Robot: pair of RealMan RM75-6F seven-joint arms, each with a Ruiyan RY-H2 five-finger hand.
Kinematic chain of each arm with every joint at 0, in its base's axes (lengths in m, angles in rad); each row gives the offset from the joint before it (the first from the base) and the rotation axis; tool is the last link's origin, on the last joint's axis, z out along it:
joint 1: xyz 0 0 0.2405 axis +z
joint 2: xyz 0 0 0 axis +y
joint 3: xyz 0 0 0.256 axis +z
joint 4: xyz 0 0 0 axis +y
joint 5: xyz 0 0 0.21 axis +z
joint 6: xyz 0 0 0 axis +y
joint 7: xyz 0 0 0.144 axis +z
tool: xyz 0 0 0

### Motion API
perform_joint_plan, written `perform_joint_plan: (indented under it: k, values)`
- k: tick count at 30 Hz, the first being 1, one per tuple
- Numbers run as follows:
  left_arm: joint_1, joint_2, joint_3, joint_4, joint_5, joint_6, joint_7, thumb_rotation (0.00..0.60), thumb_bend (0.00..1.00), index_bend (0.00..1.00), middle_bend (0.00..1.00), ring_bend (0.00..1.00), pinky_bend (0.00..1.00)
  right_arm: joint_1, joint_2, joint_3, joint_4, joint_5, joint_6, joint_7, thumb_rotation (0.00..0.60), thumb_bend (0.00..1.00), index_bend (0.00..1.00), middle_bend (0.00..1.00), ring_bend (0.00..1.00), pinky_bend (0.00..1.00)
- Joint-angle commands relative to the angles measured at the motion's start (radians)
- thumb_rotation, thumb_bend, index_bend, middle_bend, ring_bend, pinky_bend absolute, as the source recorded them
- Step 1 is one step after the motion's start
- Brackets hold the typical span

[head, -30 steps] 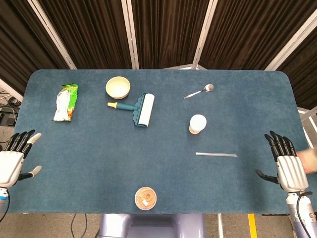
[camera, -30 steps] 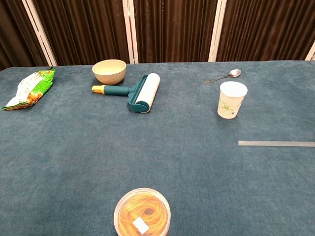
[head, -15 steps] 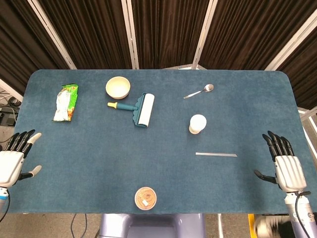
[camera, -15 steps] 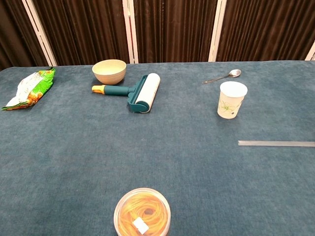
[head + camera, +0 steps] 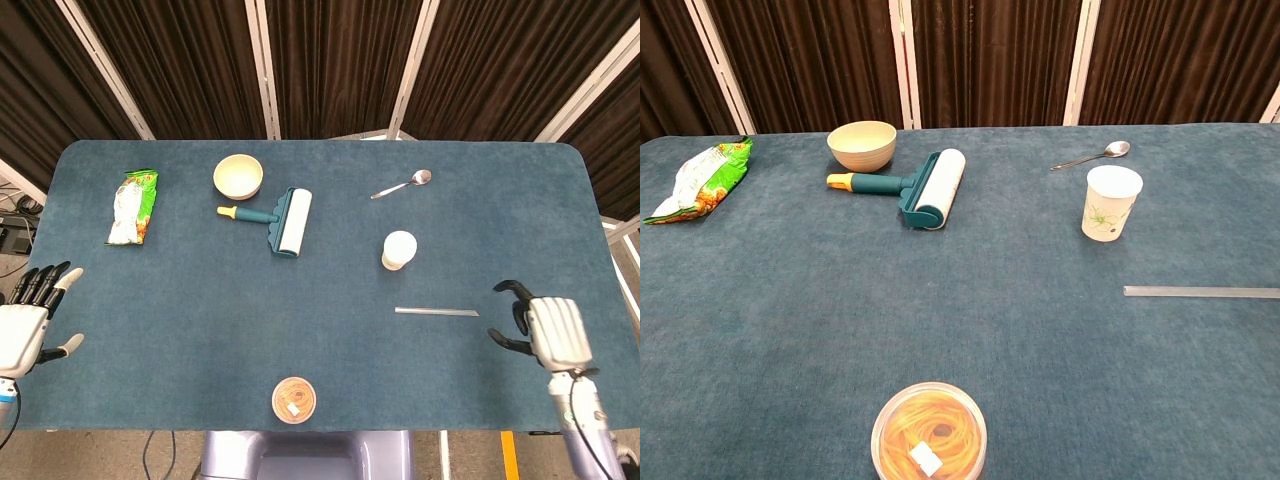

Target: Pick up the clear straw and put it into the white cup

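Observation:
The clear straw (image 5: 436,312) lies flat on the blue table, pointing left to right, and it also shows at the chest view's right edge as the straw (image 5: 1200,292). The white cup (image 5: 399,249) stands upright just beyond it, seen in the chest view as the cup (image 5: 1110,203) with a green plant print. My right hand (image 5: 545,331) hovers a little to the right of the straw's end, fingers bent forward and holding nothing. My left hand (image 5: 28,322) hovers at the table's left edge with fingers spread and empty. Neither hand appears in the chest view.
A spoon (image 5: 402,185) lies behind the cup. A lint roller (image 5: 280,220), a cream bowl (image 5: 238,176) and a green snack bag (image 5: 133,206) sit on the far left half. A round clear tub (image 5: 294,399) of rubber bands is at the front edge.
My right hand has moved left toward the straw's right end and its fingers have curled forward. The left hand and all objects stay put.

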Motion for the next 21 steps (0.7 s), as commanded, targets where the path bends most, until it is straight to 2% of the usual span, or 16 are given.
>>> perform_joint_plan:
  k: [1, 4, 10, 14, 21]
  values:
    - [0.000, 0.000, 0.000, 0.001, 0.000, 0.000, -0.001, 0.600, 0.24, 0.10, 0.00, 0.00, 0.00, 0.063, -0.044, 0.027, -0.047, 0.080, -0.084, -0.098, 0.600, 0.13, 0.46, 1.00, 0.97, 0.97]
    - [-0.001, 0.000, 0.000, 0.002, 0.001, -0.001, -0.001, 0.600, 0.24, 0.10, 0.00, 0.00, 0.00, 0.113, -0.088, 0.040, -0.062, 0.164, -0.147, -0.187, 0.600, 0.19, 0.49, 1.00, 0.97, 0.97]
    - [-0.002, 0.001, 0.000, 0.004, 0.001, -0.003, -0.003, 0.600, 0.24, 0.10, 0.00, 0.00, 0.00, 0.198, -0.199, 0.061, -0.028, 0.324, -0.212, -0.333, 0.600, 0.20, 0.50, 1.00, 0.97, 0.97]
    - [-0.004, 0.002, 0.000, 0.004, 0.001, -0.005, -0.005, 0.600, 0.24, 0.10, 0.00, 0.00, 0.00, 0.239, -0.260, 0.067, 0.000, 0.419, -0.233, -0.393, 0.600, 0.23, 0.50, 1.00, 0.97, 0.97]
    - [-0.006, 0.003, -0.002, 0.001, -0.003, -0.010, -0.002, 0.600, 0.24, 0.10, 0.00, 0.00, 0.00, 0.278, -0.323, 0.062, 0.050, 0.499, -0.247, -0.431, 0.600, 0.27, 0.50, 1.00, 0.97, 0.97]
